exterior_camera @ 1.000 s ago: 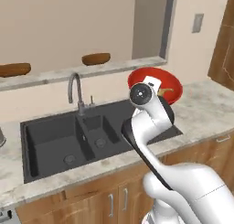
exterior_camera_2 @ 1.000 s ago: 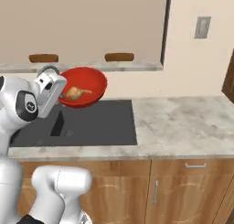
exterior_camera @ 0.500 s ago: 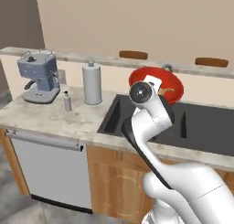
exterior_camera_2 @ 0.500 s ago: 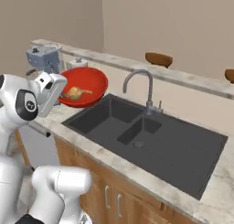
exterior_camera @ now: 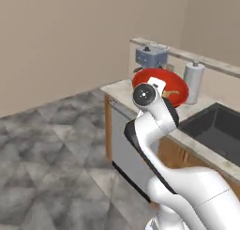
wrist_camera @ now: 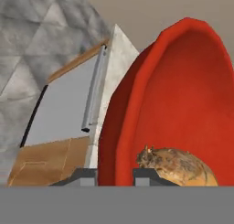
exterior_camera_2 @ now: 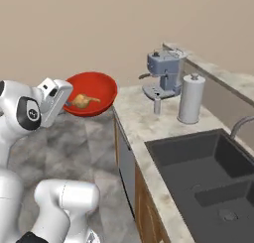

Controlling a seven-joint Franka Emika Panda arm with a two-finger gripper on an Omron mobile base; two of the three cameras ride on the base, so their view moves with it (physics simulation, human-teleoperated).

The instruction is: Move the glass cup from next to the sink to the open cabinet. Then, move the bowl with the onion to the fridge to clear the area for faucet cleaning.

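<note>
The gripper was clamped on the rim of the red bowl, one finger on each side of its wall, holding it aloft off the counter's end with the onion inside, coffee machine and paper towel roll standing beyond.

A red bowl holds a brown-gold onion above grey marbled floor.

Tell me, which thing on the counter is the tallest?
The blue-grey coffee machine at the counter's end. It stands taller than the white paper towel roll and the little shaker beside it.
</note>
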